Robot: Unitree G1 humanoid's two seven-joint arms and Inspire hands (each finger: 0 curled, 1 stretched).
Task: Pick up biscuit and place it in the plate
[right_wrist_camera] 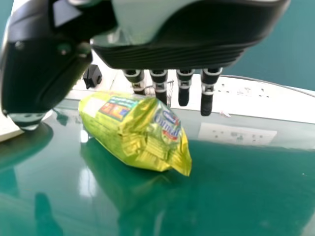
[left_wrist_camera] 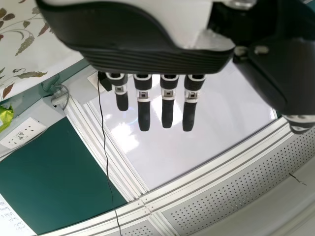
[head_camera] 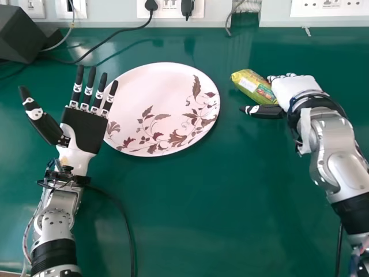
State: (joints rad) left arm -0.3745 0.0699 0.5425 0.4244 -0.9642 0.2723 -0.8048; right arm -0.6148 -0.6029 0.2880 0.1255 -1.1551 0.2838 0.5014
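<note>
Preparing to grasp, I have my white-and-black right hand [head_camera: 297, 89] open beside the shiny yellow-green biscuit packet [head_camera: 252, 84], which I must next pinch, then lift toward the round, pale floral plate [head_camera: 151, 92].

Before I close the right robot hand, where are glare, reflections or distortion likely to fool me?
Right wrist view: pale glare streaks on the green table, plus a reflection of the biscuit packet below it; left wrist view: white glare on the pale panel, and the white rail bows, probably lens distortion; head view: faint dark reflections of the wall plugs.
</note>
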